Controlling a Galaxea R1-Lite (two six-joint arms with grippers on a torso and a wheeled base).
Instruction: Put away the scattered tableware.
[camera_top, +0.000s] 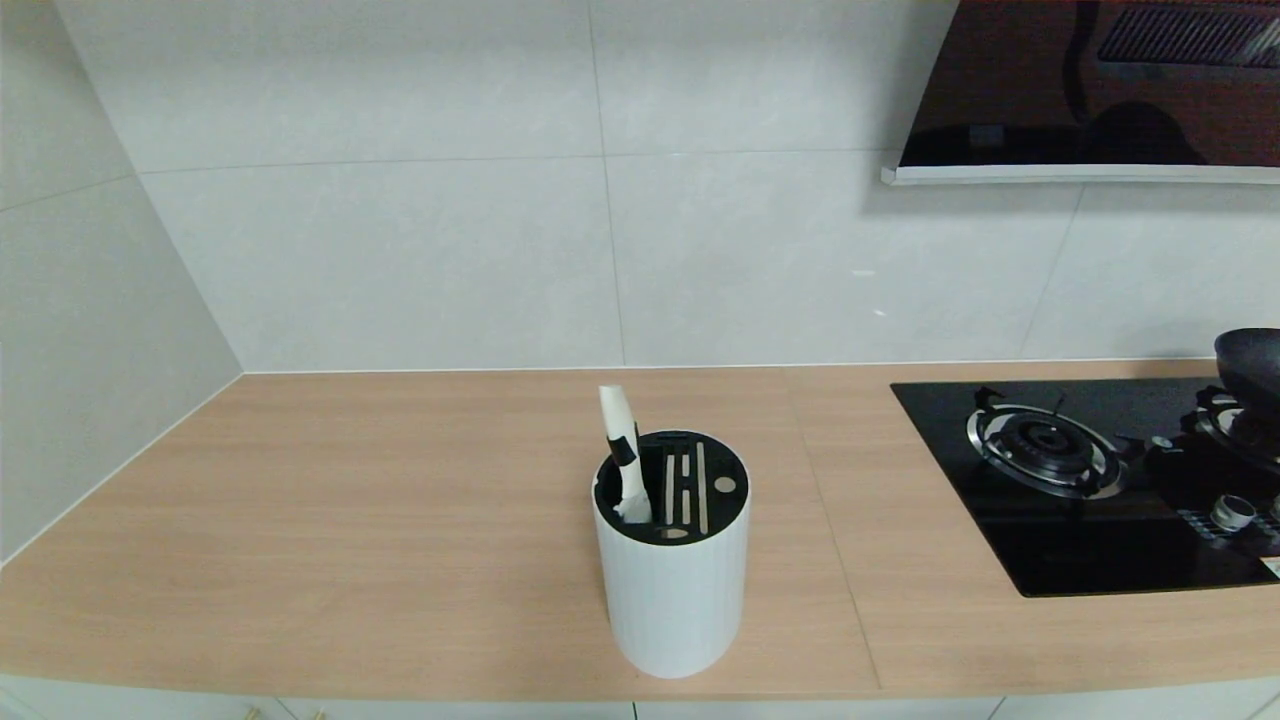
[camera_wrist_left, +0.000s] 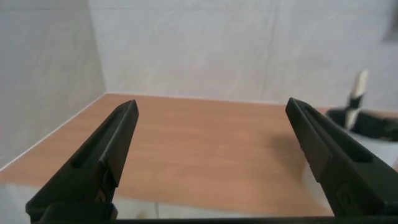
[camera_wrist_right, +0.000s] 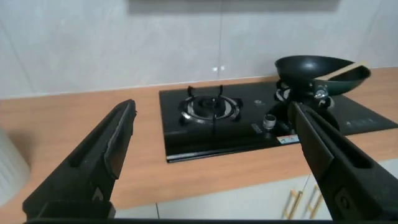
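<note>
Left gripper (camera_wrist_left: 211, 109): fingers spread wide with nothing between them, held level over the front edge of the wooden countertop (camera_top: 400, 500) and aimed at the tiled wall.

Right gripper (camera_wrist_right: 211, 109): likewise spread wide and unladen. It hung off the front counter edge and faced the gas hob (camera_top: 1080, 520).

Black wok (camera_wrist_right: 320, 71): sat on the burner at the right edge of the head frame.

Countertop: a broad stretch of wood ran from the holder to the corner wall at the left of the head frame. Its front edge lay along the bottom.

Holder (camera_top: 672, 570): white cylinder with a black slotted top, upright at lower centre of the head frame, near the front edge.

Utensil (camera_top: 622, 450): white handle with a black band, stood tilted in the holder's leftmost slot.

Holder lay outside the span of both grippers and touched neither.

Range hood (camera_top: 1100, 90): hung at upper right of the head frame, above the hob.
</note>
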